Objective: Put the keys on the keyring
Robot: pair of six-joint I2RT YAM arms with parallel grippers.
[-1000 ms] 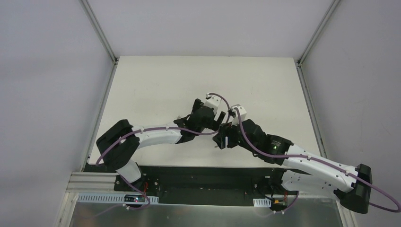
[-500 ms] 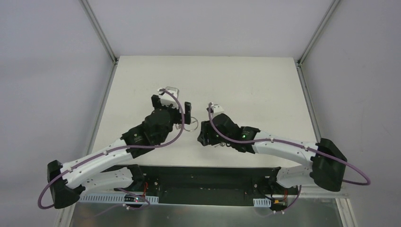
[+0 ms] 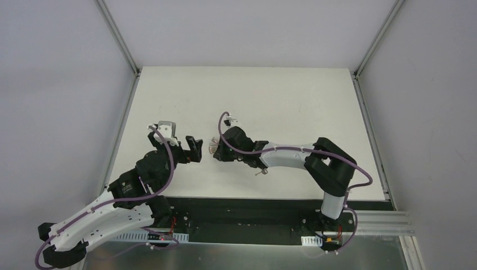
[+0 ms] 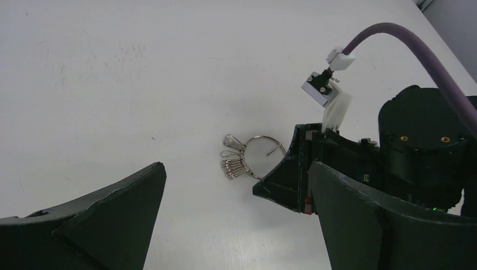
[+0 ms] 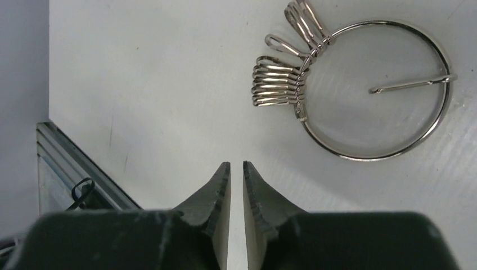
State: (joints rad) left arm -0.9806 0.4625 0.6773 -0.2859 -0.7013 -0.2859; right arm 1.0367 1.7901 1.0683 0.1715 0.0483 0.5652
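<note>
keyring [image 4: 233,163] is lying flat on the bench [image 5: 140,84] between the arms, thin light slippery wire, so I'm guessing pinch at the bunched clips [image 5: 281,84]; right pincer [image 5: 236,166] is hovering nearly together and empty, left pincer [image 4: 236,167] gaping wide apart

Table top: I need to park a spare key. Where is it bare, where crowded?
The white table is bare across its far half, from far edge to both arms, and along its right edge. Crowded left of centre, where the silver wire keyring lies between the left arm's fingers and the right arm's fingers.
</note>
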